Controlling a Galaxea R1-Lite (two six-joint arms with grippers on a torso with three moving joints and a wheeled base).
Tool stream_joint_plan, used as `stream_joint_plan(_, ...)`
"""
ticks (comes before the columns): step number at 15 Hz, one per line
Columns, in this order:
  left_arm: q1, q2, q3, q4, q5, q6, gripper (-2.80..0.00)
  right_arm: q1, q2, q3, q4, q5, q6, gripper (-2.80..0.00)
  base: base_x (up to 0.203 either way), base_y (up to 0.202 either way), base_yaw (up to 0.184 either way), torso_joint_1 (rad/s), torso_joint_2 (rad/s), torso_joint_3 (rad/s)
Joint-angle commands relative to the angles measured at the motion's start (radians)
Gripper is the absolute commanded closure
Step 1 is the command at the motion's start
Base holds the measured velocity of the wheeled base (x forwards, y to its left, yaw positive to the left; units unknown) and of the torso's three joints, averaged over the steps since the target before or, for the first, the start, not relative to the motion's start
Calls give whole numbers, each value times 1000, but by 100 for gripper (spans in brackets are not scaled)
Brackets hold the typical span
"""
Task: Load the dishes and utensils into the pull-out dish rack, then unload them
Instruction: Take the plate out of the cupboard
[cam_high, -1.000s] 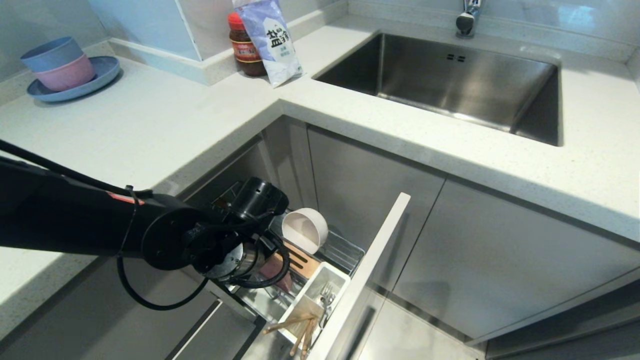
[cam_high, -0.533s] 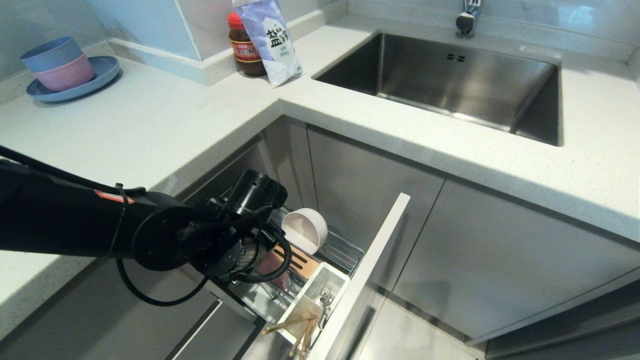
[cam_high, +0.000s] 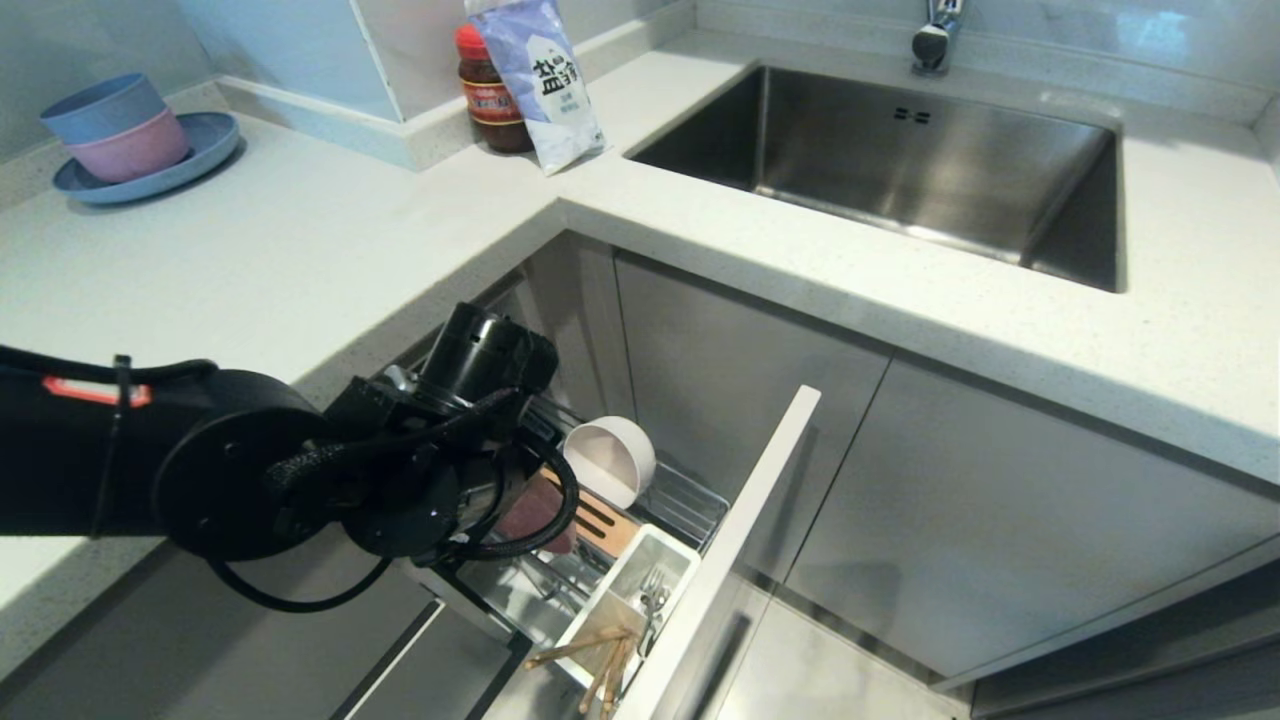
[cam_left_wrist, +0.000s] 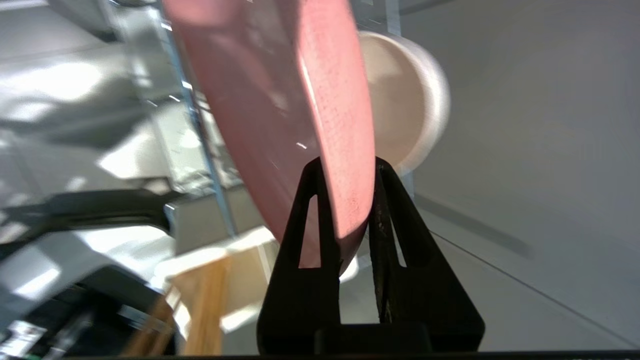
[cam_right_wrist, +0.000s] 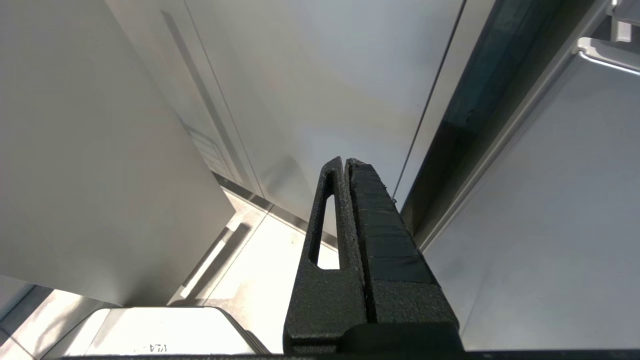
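Now the left gripper (cam_left_wrist: 347, 170) is clamped on the rim of the pink plate (cam_left_wrist: 280, 100), over the rack (cam_high: 690, 505). The arm hides most of the plate from above. Behind it in the rack, the bowl (cam_high: 610, 460) sits tilted; fork (cam_high: 655, 590) and chopsticks (cam_high: 595, 660) stand in the cup (cam_high: 610, 600). The right gripper (cam_right_wrist: 347, 165) is pinched shut on nothing, by cabinet doors.

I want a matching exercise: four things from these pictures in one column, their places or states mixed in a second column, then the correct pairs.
Things:
1. pink plate
2. white bowl
3. chopsticks
4. right gripper

Places or states:
A. sticking out of the white cup
B. shut on nothing, beside the cabinets
C. clamped on edge in the left gripper
D. on its side in the rack

Pairs: 1-C, 2-D, 3-A, 4-B
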Motion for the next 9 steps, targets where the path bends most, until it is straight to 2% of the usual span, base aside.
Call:
stream_joint_plan(1,-27,-85,1,-3,-20,-13,0,0,-3,2,0,0,0,0,0,0,0,0,0,0)
stream_joint_plan(3,-51,-142,-4,-4,-53,-15,0,0,-3,2,0,0,0,0,0,0,0,0,0,0)
stream_joint_plan(5,-106,-206,-8,-5,-90,-13,0,0,-3,2,0,0,0,0,0,0,0,0,0,0)
stream_joint_plan(8,-186,-311,-38,-25,-233,18,0,0,-3,2,0,0,0,0,0,0,0,0,0,0)
stream_joint_plan(9,-216,-343,-51,-37,-263,62,0,0,-3,2,0,0,0,0,0,0,0,0,0,0)
